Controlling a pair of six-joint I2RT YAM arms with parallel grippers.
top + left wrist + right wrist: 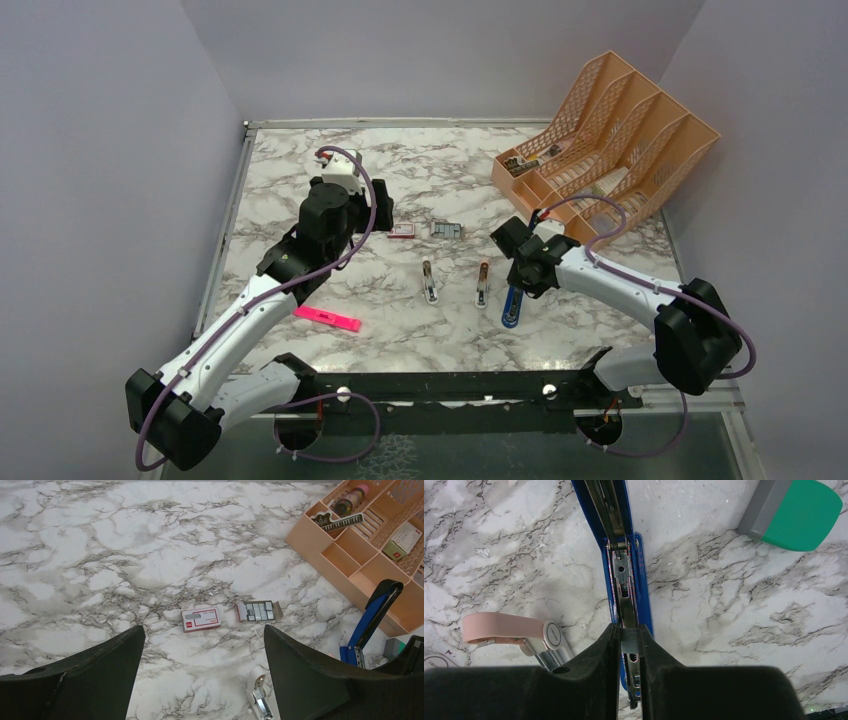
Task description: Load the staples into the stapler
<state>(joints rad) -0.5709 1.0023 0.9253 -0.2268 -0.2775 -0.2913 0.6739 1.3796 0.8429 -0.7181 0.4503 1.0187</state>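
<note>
My right gripper [629,631] is shut on a small grey-silver block of staples [629,641], held just over the open metal channel of the blue stapler [623,575]. That stapler lies opened on the marble table, its lid swung up; it also shows in the top view [512,307] and the left wrist view [372,617]. My right gripper [522,266] sits over its rear end. My left gripper [204,632] is open and empty, hovering near the red-and-white staple box [200,618] and an open tray of staples [257,611].
A white stapler [428,282] and a pink stapler [483,284] lie open left of the blue one. A pink highlighter [327,318] lies front left. An orange desk organizer [610,140] stands back right. A green-and-grey object [794,512] lies beside the blue stapler.
</note>
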